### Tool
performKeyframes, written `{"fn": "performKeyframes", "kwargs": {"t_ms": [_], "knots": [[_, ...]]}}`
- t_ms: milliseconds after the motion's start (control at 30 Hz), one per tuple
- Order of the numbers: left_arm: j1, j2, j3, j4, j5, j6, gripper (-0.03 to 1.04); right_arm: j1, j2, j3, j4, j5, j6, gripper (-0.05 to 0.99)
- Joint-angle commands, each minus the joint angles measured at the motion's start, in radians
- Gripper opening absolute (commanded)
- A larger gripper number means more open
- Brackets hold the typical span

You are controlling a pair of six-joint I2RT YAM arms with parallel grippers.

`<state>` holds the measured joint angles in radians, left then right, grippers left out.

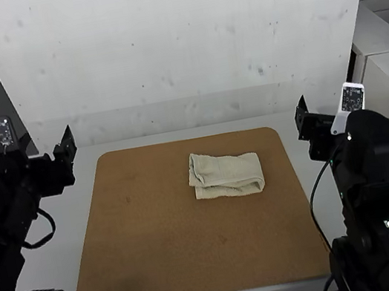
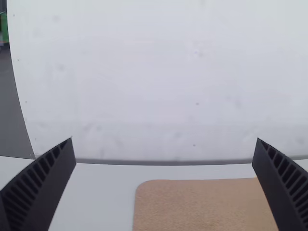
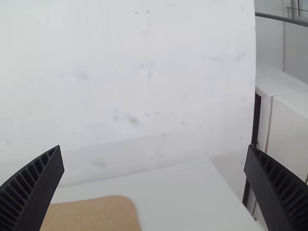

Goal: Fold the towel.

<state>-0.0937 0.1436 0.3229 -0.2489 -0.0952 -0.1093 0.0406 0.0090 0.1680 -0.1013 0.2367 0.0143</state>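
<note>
"Start with the high view. Where's the towel [image 1: 233, 170]?"

"Just right of the frame's middle and a little below it, lying on the brown board [image 1: 182, 245]. It's folded into a small, slightly uneven rectangle, with layered edges showing along its lower side."

"And the board?"

"Flat on the white surface [image 1: 74, 212], rounded at the corners, taking up the middle and lower part of the frame. A pale panel [image 1: 184, 42] stands upright behind the surface, across the top."

"The arms?"

"One on each side. The left gripper [image 1: 66, 154] is at the left of the frame, beyond the board's left edge. The right gripper [image 1: 306, 122] is at the right, past the board's other edge. Both are well apart from the towel."

"Now the left wrist view. How do the fingers stand?"

"Wide apart, black, ribbed and tapered. Beyond the left gripper [image 2: 164, 139] I can see the pale panel, the white surface and a rounded corner of the board."

"And the right wrist view?"

"Same story: the right gripper [image 3: 154, 146] has its two black fingers spread well apart. A corner of the board shows there too, on the white surface, with the panel behind and a white cabinet [image 3: 288, 130] beside it."
</note>
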Motion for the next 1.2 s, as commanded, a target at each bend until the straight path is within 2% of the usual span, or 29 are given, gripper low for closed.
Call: {"fn": "performKeyframes", "kwargs": {"t_ms": [0,133,200,267,367,533,633,700,767,867,1100,1167], "knots": [[0.029,-0.018,0.005,0.013,-0.075,0.010,0.94,-0.015,-0.010,-0.004,0.022,0.013,-0.004,0.96],[0.065,-0.009,0.048,-0.055,-0.066,0.010,0.94,-0.013,-0.010,-0.016,0.022,0.010,-0.002,0.96],[0.089,-0.068,0.039,-0.073,-0.046,0.011,0.94,-0.015,-0.010,-0.021,0.026,0.009,-0.002,0.96],[0.092,-0.119,0.004,-0.070,-0.051,0.042,0.94,-0.015,-0.009,-0.024,0.026,0.004,-0.002,0.96],[0.092,-0.122,-0.012,-0.069,-0.046,0.049,0.94,-0.013,-0.009,-0.028,0.026,0.000,-0.004,0.96],[0.094,-0.128,-0.117,0.039,-0.005,0.092,0.94,-0.013,-0.007,-0.061,0.043,-0.030,-0.005,0.96],[0.095,-0.130,-0.157,0.062,0.025,0.134,0.94,-0.018,-0.003,-0.082,0.052,-0.046,-0.005,0.96],[0.095,-0.130,-0.180,0.074,0.049,0.138,0.94,-0.018,-0.003,-0.093,0.061,-0.074,-0.005,0.96],[0.097,-0.128,-0.217,0.097,0.049,0.145,0.94,-0.019,-0.001,-0.097,0.077,-0.106,-0.005,0.96],[0.095,-0.130,-0.260,0.143,0.054,0.195,0.95,-0.019,-0.001,-0.114,0.130,-0.114,-0.004,0.96],[0.097,-0.128,-0.258,0.143,0.069,0.197,0.97,-0.013,0.013,-0.125,0.132,-0.175,0.026,0.97],[0.097,-0.128,-0.260,0.143,0.058,0.195,0.99,-0.002,0.011,-0.119,0.095,-0.224,0.023,0.97]]}}
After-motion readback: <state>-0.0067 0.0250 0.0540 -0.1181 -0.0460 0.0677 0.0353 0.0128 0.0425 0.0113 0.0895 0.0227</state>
